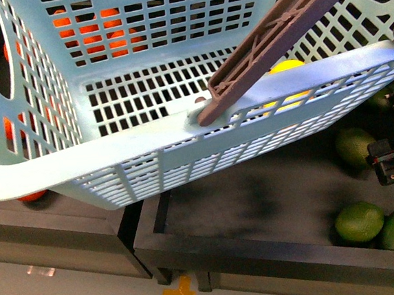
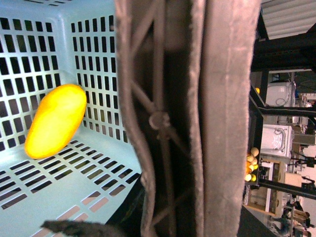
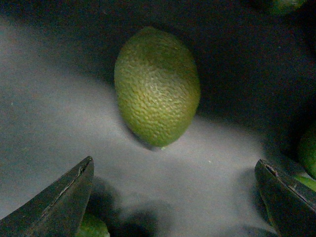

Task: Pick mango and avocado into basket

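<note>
The light turquoise basket (image 1: 150,158) hangs tilted close to the front camera, its brownish handle (image 1: 277,37) slanting to the upper right. My left gripper (image 2: 182,224) is shut on that handle (image 2: 197,118), which fills its wrist view. The yellow-orange mango (image 2: 55,121) lies inside on the basket's slotted floor and shows yellow through the slats (image 1: 286,67). The dull green, pebbly avocado (image 3: 157,86) lies in a dark bin. My right gripper (image 3: 173,207) hovers just short of it, open, with its fingers (image 3: 59,202) wide apart and nothing between them. In the front view the avocado (image 1: 354,147) sits beside the right gripper (image 1: 384,161).
Two brighter green limes (image 1: 359,222) lie at the near right of the dark bin (image 1: 261,252), and one lime (image 3: 91,228) sits by a right finger. Oranges (image 1: 97,32) show through the basket lattice at the back left. Another dark bin (image 1: 53,236) stands at left.
</note>
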Controlling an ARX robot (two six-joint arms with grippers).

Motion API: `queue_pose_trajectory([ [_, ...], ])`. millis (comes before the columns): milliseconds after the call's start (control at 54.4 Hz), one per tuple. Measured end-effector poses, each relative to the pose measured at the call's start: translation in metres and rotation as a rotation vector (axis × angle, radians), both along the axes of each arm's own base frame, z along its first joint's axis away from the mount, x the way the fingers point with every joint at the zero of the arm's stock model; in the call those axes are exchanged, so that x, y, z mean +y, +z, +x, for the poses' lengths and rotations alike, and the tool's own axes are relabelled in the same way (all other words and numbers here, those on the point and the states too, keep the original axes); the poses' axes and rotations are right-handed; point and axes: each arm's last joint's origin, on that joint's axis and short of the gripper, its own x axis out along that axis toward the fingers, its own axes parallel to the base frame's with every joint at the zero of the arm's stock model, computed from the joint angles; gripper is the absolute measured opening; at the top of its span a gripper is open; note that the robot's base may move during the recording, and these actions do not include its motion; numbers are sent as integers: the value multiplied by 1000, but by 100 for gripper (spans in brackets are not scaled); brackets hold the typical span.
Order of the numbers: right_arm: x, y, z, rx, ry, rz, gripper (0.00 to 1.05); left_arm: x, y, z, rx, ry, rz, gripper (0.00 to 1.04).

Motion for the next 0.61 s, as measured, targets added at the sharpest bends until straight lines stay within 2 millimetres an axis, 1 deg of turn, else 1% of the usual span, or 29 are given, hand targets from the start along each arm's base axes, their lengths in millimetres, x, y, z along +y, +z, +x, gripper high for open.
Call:
queue_pose_trajectory([
  [257,7,-16,23,21,32,14,96,0,0,0,-4,7,5,16],
  [386,7,-22,35,24,40,22,96,0,0,0,-3,5,4,16],
  [607,6,-33,48,36,38,23,96,0,0,0,-1,0,1,16],
])
